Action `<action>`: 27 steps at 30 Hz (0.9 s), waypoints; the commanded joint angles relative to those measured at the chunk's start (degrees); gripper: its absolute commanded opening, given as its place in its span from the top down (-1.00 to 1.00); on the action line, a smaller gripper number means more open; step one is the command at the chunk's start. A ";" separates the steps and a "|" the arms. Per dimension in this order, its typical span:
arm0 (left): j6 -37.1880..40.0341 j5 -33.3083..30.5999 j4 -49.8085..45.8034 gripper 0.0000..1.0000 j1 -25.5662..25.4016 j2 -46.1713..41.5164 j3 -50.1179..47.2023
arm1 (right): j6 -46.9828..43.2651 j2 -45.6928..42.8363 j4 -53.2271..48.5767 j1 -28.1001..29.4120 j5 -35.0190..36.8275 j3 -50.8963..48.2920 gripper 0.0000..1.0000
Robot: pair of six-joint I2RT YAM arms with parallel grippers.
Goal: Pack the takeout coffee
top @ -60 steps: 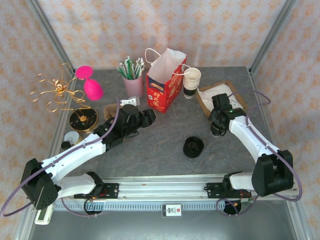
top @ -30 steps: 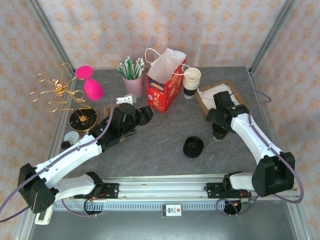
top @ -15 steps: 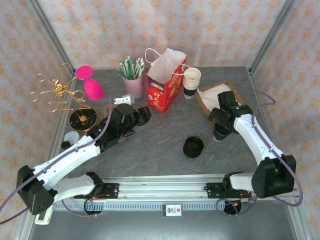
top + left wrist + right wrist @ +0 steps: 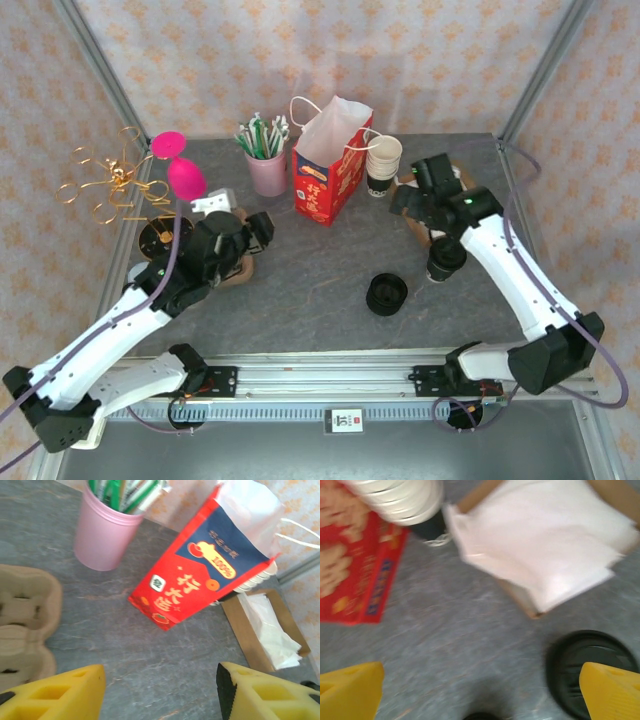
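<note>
Now, from the left: the left arm [image 4: 130, 320] runs from its base at the near-left corner diagonally up the table [image 4: 330, 250], with the wrist aimed toward the red bag [image 4: 328, 170]. The left gripper [image 4: 160, 692] hangs over bare grey surface. Its fingers [image 4: 60, 695] stand well apart, with nothing between them and touching nothing. A cardboard cup carrier [image 4: 22, 625] lies just left of and below that gripper, pockets facing up.

Behind it stands a pink cup of straws [image 4: 266, 170]. The red bag is upright beside the pink cup, with its mouth open. A stack of paper cups [image 4: 383, 163] sits just right of the bag. Black lids [image 4: 386, 294] rest mid-table, between the two arms.

The right arm [image 4: 520, 280] has its elbow at the near-right corner, and the forearm reaches far up with the wrist bent over. The right gripper [image 4: 480, 690] hovers between the bag and the napkin box [image 4: 535, 545]. Its fingers [image 4: 350, 692] are spread very wide and hold nothing.

The coffee cup [image 4: 445, 260], black lid on, stands upright on the table beneath the right forearm, near the napkin box and outside the bag. In the right wrist view its lid lies just beside one finger. They do not touch.
</note>
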 commanded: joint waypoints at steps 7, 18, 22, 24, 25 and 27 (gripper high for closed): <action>-8.14 -8.56 -20.41 -0.30 -0.23 -10.94 0.58 | 5.29 12.90 2.54 23.60 2.66 9.17 -0.88; -15.43 -11.09 -29.63 -0.32 -0.27 -16.27 -1.31 | 3.42 36.16 9.56 35.41 -1.00 26.81 -0.70; -17.25 -12.83 -30.62 -0.32 -0.23 -18.09 -2.65 | 0.06 43.89 11.33 36.63 -0.27 34.53 -0.53; -17.81 -13.21 -30.68 -0.32 -0.27 -18.92 -2.89 | -1.24 47.77 10.73 36.62 -0.51 39.10 -0.42; -17.81 -13.40 -30.69 -0.32 -0.28 -19.26 -2.75 | -1.66 49.54 10.76 36.62 -0.37 41.10 -0.39; -18.75 -14.45 -31.65 -0.32 -0.28 -19.73 -2.22 | -2.30 52.40 11.12 36.63 -0.40 43.76 -0.32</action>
